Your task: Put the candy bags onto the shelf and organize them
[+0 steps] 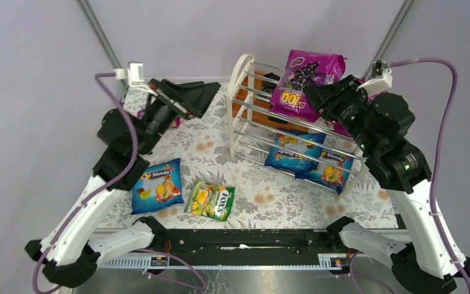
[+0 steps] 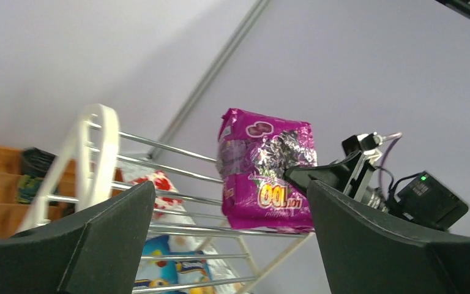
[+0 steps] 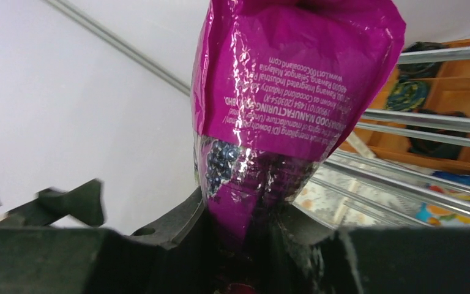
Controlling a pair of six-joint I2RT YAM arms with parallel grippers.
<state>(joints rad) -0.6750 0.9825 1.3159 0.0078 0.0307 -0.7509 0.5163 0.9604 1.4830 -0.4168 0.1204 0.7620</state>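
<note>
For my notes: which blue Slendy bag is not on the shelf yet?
The Slendy bag beside the FOX'S bag on the table; the other two lie on the shelf's bottom tier.

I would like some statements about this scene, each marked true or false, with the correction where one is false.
1. The right end effector is shut on the magenta bag. True.
2. The left end effector holds the green bag. False: it is open and empty, and that bag lies on the table.
3. Blue bags lie inside the shelf. True.
4. The loose blue bag lies on top of the green bag. False: it lies beside it.
</note>
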